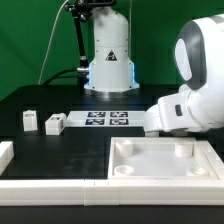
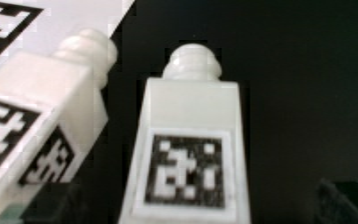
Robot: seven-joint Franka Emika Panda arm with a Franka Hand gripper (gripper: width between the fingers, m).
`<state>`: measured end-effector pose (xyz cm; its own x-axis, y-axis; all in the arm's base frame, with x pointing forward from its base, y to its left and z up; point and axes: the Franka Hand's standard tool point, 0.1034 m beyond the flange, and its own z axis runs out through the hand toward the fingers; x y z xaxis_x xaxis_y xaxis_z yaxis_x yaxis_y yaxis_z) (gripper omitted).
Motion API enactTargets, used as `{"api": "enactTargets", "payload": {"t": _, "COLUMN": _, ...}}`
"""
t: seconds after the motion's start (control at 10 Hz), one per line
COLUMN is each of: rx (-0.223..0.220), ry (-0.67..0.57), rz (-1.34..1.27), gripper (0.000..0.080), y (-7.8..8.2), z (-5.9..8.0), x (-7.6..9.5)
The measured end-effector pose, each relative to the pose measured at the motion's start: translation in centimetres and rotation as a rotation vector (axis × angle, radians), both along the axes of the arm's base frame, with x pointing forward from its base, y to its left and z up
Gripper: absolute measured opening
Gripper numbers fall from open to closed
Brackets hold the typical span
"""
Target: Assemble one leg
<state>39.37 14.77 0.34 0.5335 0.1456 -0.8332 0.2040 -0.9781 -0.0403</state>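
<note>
**Leg lies straight ahead of the wrist, long axis running away from the lens**

Closest to the wrist camera, the leg (image 2: 190, 150) fills the middle of the wrist view. It lies flat on the dark table (image 2: 309, 100), tagged face up, with its rounded peg end pointing away from the lens. Its long axis therefore runs roughly along the camera's line of sight.

A second leg (image 2: 43, 115) lies just beside it and nearly parallel, with only a narrow dark gap between them. That gap looks like the tight spot. To take the centred leg, the jaws would have to close across its short width without catching the neighbour.

The gripper's spread is wide. Both fingers show at the wrist view's lower corners, though in the exterior view the arm (image 1: 185, 100) hides it.

Farther off, the marker board (image 1: 108, 119) lies toward the exterior view's left of the arm. The small white blocks (image 1: 54, 124) sit beyond it.
</note>
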Motion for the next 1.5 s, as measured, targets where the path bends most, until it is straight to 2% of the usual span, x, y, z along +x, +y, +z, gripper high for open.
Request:
{"api": "enactTargets", "payload": {"t": 0.1, "rx": 0.000, "ry": 0.001, "rz": 0.003, "gripper": 0.0637, "y": 0.1, "z": 0.0, "x": -0.1}}
{"api": "enactTargets", "payload": {"t": 0.3, "rx": 0.000, "ry": 0.001, "rz": 0.003, "gripper": 0.0285, "y": 0.1, "z": 0.0, "x": -0.1}}
{"api": "enactTargets", "payload": {"t": 1.0, "rx": 0.002, "ry": 0.008, "rz": 0.005, "gripper": 0.0290, "y": 0.0, "z": 0.2, "x": 0.0}}
{"api": "enactTargets", "payload": {"t": 1.4, "rx": -0.007, "ry": 0.050, "rz": -0.009, "gripper": 0.0291, "y": -0.5, "z": 5.4, "x": 1.3}}
{"api": "enactTargets", "payload": {"t": 1.5, "rx": -0.007, "ry": 0.043, "rz": -0.011, "gripper": 0.0291, "y": -0.7, "z": 6.3, "x": 1.8}}
